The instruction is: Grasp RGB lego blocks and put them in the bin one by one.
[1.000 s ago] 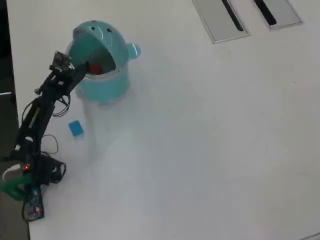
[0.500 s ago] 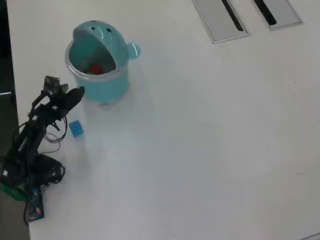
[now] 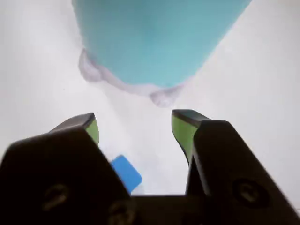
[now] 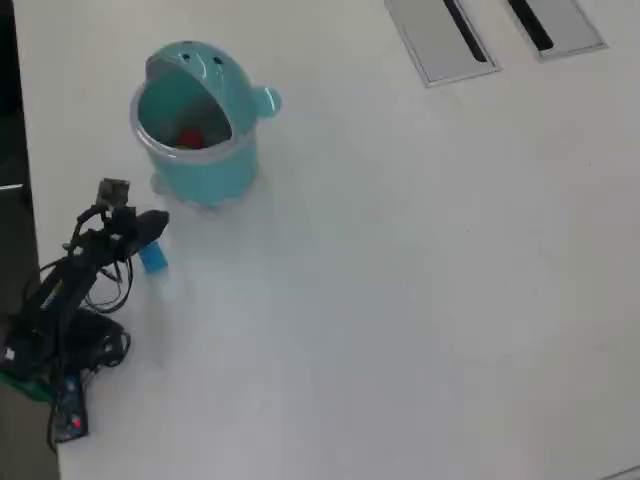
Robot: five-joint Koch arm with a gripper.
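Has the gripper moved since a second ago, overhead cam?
Yes. The gripper has pulled back from over the bin's rim, down the overhead view, and now hangs open just above the blue block, clear of the bin.

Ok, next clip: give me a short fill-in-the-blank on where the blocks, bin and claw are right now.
1. The block lying inside the bin is ____.
2. The blue block lies on the ____, outside the bin.
3. In the wrist view the claw stands ____, with nothing between its green pads.
4. In the overhead view the bin's lid is flipped ____.

Missing words: red; table; open; open
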